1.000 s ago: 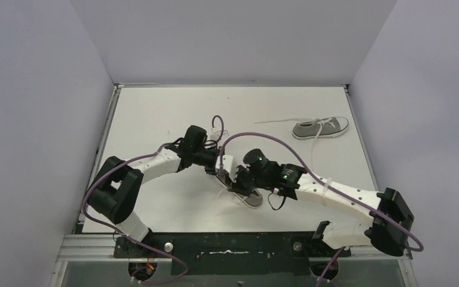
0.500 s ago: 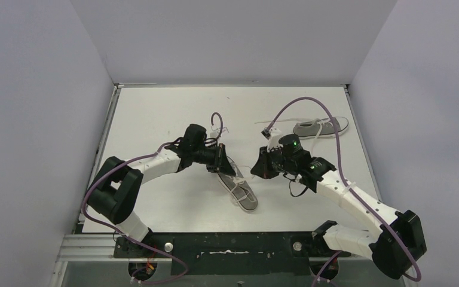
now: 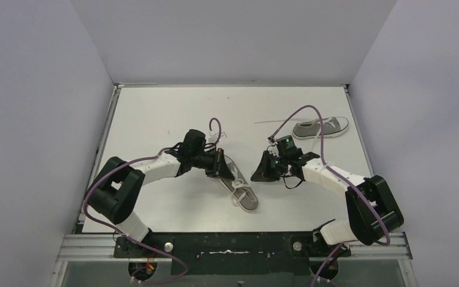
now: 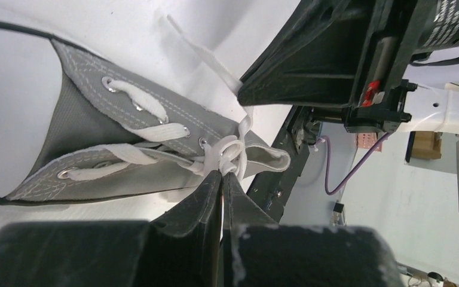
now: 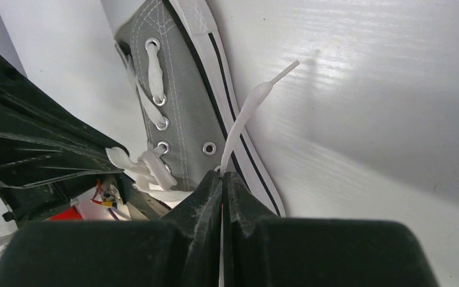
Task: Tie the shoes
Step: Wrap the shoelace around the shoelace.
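Shoes: a grey pair lying well apart on the white desk (image 3: pixel 155 113); only the nearer one is in hand.
Near shoe (image 3: pixel 239 186): lies slantwise at mid-desk, between the two tools.
Left tool (image 4: pixel 222 176): fingers pressed together, clamped on the lace (image 4: pixel 227 152) where it bunches just beside the top eyelets.
Right tool (image 5: pixel 222 176): likewise closed, pinching a lace strand whose free tip sticks out past it over the desk.
Step, as I judge it: bringing the other lace end around the held loop.
Doing it well: hold the loop still and bring the end around it without tugging. The shoe looks light and may slide or tip. A flat lace can slip through the pads, so watch the grip nearest the knot.
Look: grey canvas with pale stitching, metal eyelets, a white rubber sole edge with a dark stripe, and flat white laces.
Far shoe (image 3: pixel 321 127): at the far right of the desk, with laces trailing loose and seemingly untied.
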{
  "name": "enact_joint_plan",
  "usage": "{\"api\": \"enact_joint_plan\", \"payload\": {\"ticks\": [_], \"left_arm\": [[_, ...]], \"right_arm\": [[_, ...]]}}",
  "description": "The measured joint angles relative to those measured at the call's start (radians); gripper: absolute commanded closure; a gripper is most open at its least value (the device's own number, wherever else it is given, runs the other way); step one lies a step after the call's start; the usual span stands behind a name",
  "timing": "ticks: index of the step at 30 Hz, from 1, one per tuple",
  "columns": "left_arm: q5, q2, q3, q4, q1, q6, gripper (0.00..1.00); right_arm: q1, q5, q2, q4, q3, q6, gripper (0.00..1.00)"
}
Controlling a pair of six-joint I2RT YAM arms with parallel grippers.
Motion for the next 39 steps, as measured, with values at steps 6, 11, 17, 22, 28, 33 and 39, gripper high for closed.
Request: {"api": "enact_joint_plan", "payload": {"ticks": [6,11,17,22,28,33,39], "left_arm": [[-0.019,0.000,-0.041,0.048,-0.016,-0.040,1.00],[-0.035,0.000,-0.065,0.108,-0.019,-0.075,1.00],[-0.058,-0.020,-0.095,0.120,-0.019,-0.089,1.00],[-0.062,-0.030,-0.100,0.140,-0.019,-0.098,0.98],[-0.063,-0.031,-0.121,0.172,-0.019,-0.105,1.00],[-0.086,-0.068,-0.166,0.180,-0.019,-0.105,1.00],[-0.124,-0.149,-0.215,0.181,-0.019,-0.105,1.00]], "right_arm": [[-0.006,-0.016,0.026,0.079,-0.023,0.046,1.00],[-0.014,-0.016,0.023,0.079,-0.031,0.063,1.00],[-0.033,-0.018,-0.042,0.049,-0.022,0.055,1.00],[-0.034,-0.036,-0.048,0.066,-0.010,0.059,1.00],[-0.034,-0.049,-0.048,0.100,-0.009,0.071,1.00],[-0.040,-0.024,-0.049,0.077,0.036,0.057,1.00],[-0.052,0.107,-0.066,-0.061,0.091,-0.001,1.00]]}}
